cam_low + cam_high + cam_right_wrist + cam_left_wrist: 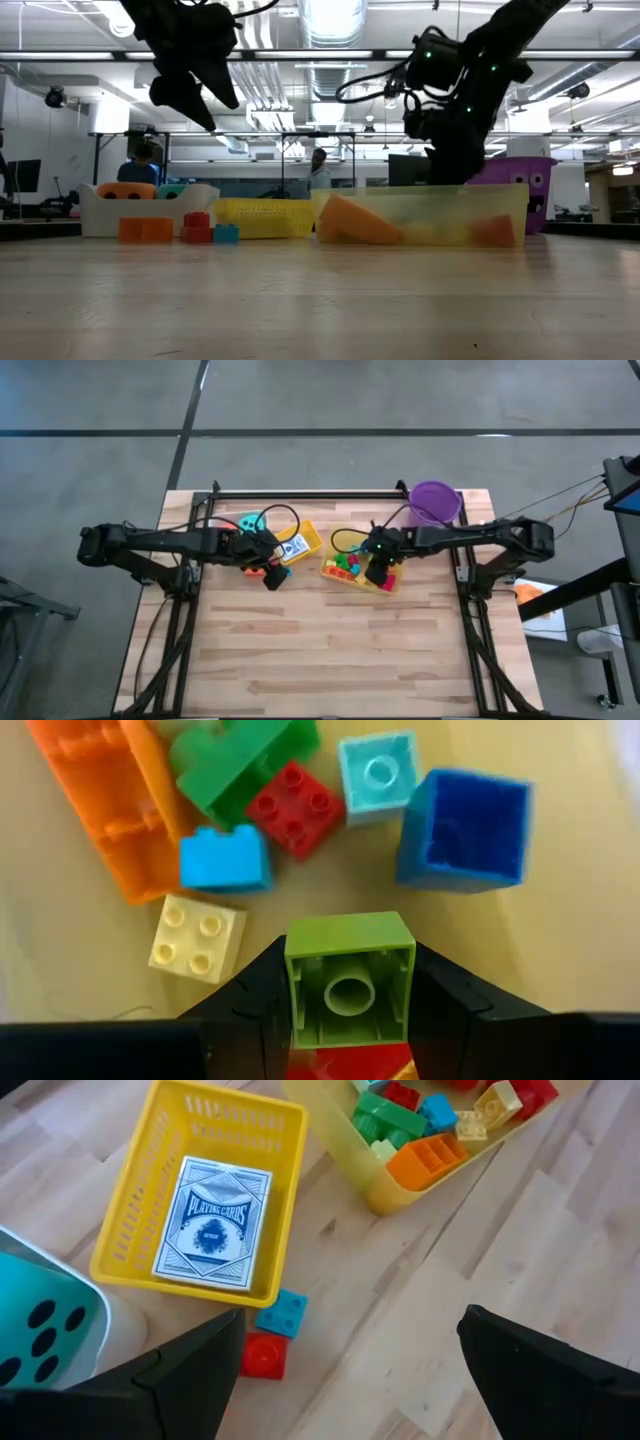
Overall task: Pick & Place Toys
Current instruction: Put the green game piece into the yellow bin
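now right gripper (350, 995) pinching green brick (350, 982) (over bin)

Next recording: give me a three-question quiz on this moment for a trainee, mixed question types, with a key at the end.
1. True or false: the right gripper is shut on a light green brick.
2. Where does the playing card box lie?
A. in the yellow basket
B. in the purple bucket
C. on the bare table
3. Fill in: the left gripper is ____, holding nothing, above a red brick and a blue brick on the table.

Key: 1 true; 2 A; 3 open
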